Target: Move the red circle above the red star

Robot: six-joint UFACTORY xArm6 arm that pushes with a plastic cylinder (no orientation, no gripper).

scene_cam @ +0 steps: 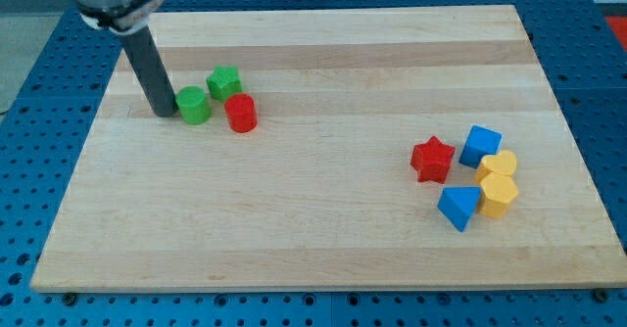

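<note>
Upper left of the frame: the dark rod comes down from a metal collar, and my tip (160,113) sits on the tabletop (294,219) right at the left side of the green cylinder (193,104), touching it or v. nearly so. No hand on this rig, just the rod, so nothing to call open or closed. Just right of that cylinder and slightly higher is a 2nd green block (224,81), lumpy outline, exact shape hard to tell. Next right, a bit lower, is the red circle (240,113): short upright red cylinder, flat round top, glossy, close beside both green blocks w/ the cylinder between it and my tip. Well apart, at center right of the frame, is the red star (432,159), points visible, lying flat. Right of it a tight cluster: blue cube (480,145) upper, blue triangle (458,207) lower, and two yellow blocks (499,182) stacked in the view one above the other at the far right, shapes unclear. Tabletop is a light wood board w/ paler and darker grain bands, resting on a blue perforated base (39,82) that shows on all sides.
</note>
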